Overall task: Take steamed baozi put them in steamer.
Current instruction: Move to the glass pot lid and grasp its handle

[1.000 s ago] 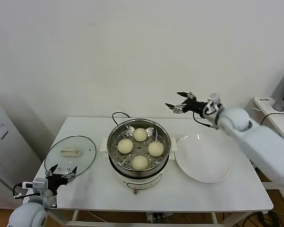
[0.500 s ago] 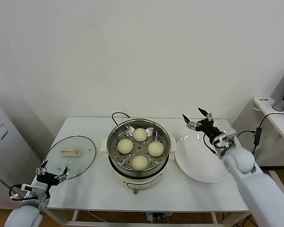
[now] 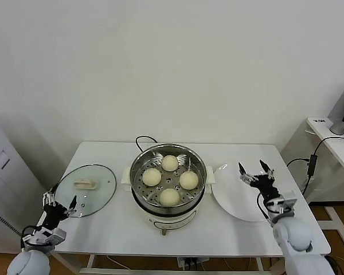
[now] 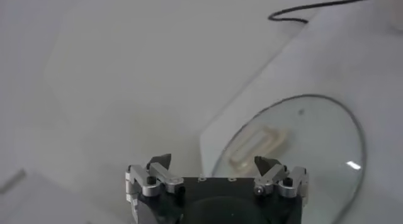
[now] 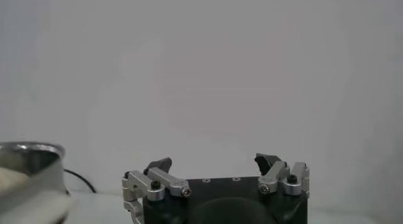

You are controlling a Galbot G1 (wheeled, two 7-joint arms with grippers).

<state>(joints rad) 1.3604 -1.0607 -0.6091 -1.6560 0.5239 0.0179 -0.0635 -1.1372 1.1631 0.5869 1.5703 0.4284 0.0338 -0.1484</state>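
Observation:
The steamer point(image 3: 135, 186) stands in the middle of the white table, a shiny steel pot on a white base. Several steamed baozi, such as the one at the back point(image 3: 169, 162), lie on its perforated tray. My right gripper point(image 3: 255, 171) is open and empty, fingers pointing forward, over the white plate's near-right part. My left gripper point(image 3: 59, 201) is open and empty at the table's front-left corner, beside the glass lid. The left wrist view shows the left gripper point(image 4: 213, 162) with nothing between its fingers; the right wrist view shows the same for the right gripper point(image 5: 213, 162), with the steamer's rim point(image 5: 28, 150) off to one side.
A round glass lid point(image 3: 86, 189) with a white handle lies left of the steamer, also seen as the lid point(image 4: 296, 150) in the left wrist view. A flat white plate point(image 3: 235, 200) lies to the right. A black cord point(image 3: 143, 139) runs behind the pot. A side table point(image 3: 332, 132) stands far right.
My right arm has swung down from behind the steamer's right side to well above the plate. My left gripper has drifted left, off the lid's front edge. Both stayed open.

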